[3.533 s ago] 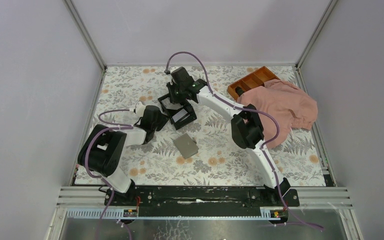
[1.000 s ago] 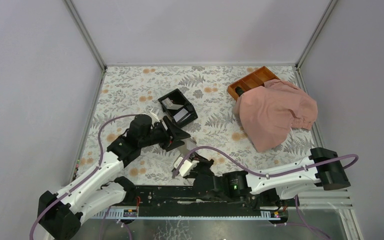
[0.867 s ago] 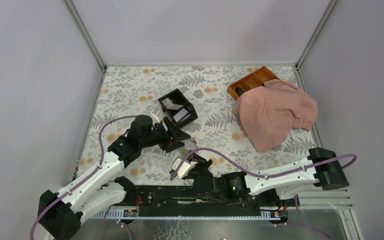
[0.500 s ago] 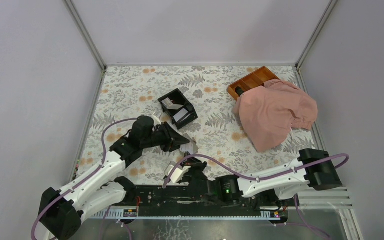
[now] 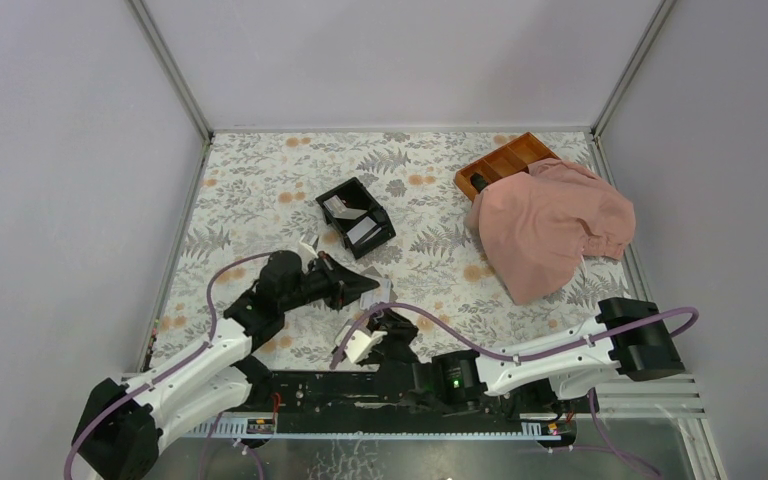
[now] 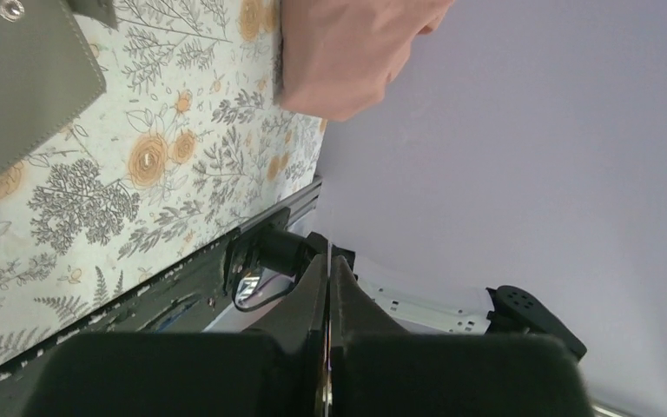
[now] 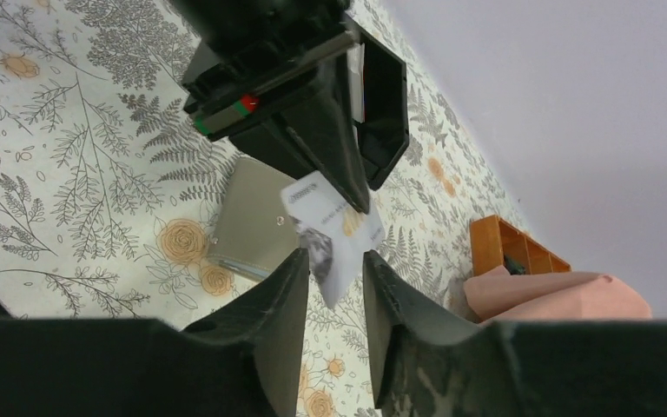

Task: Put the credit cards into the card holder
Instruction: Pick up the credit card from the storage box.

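My left gripper [image 5: 365, 285] is shut on a white credit card [image 7: 330, 221], which shows edge-on between its fingers in the left wrist view [image 6: 327, 287]. It holds the card well above the closed grey card holder [image 7: 256, 217], which also shows in the left wrist view [image 6: 17, 78]. In the top view the grippers mostly hide the holder. My right gripper [image 7: 334, 269] is open, raised near the table's front, with its fingers on either side of the card's lower corner but not touching it. More pale cards [image 5: 362, 232] lie in the black box [image 5: 357, 215].
A pink cloth [image 5: 550, 225] lies at the right and partly covers an orange-brown divided tray [image 5: 505, 160]. The black two-compartment box stands just beyond the left gripper. The arms' base rail [image 5: 400, 390] runs along the near edge.
The right arm has swung from the black box back to the near edge. The right gripper has brought a card from the black box, and the left gripper has taken it.
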